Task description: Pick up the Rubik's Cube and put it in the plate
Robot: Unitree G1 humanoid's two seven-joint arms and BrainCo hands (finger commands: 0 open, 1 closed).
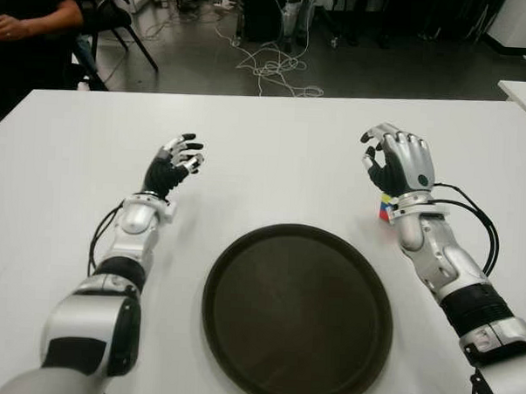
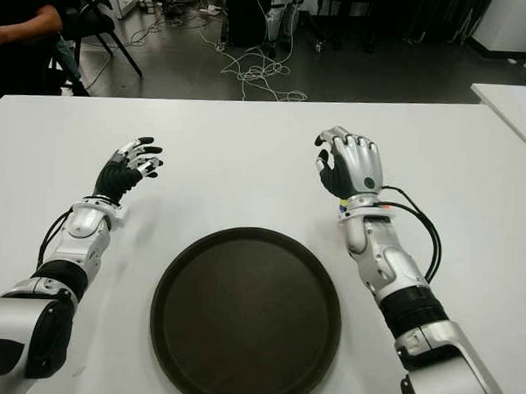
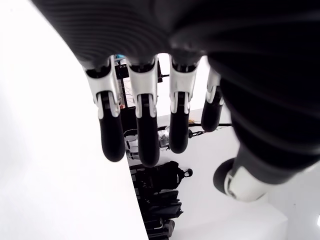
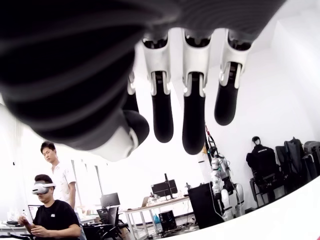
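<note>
Since the cube (image 1: pixel 386 208) sits on the tabletop (image 1: pixel 274 136) right under our right wrist, the coming move turns on this: it lies behind and below the right hand (image 1: pixel 395 161), toward our body, not in front of the fingers. We judge that the hand must draw back and drop before it can close on it. Our right hand is raised, fingers loosely curved and holding nothing, which the right wrist view confirms. The left hand (image 1: pixel 175 162) shows well apart on the far side of the plate (image 1: pixel 242 275), fingers relaxed and empty, so the right is plainly the nearer one.

Only a sliver of the cube shows in the left eye view, beside the wrist: yellow, blue and red patches. In the right eye view the arm hides it almost altogether. We cannot tell how it is turned. The plate, dark, round and empty, lies near the cube, toward our left and closer to us.
</note>
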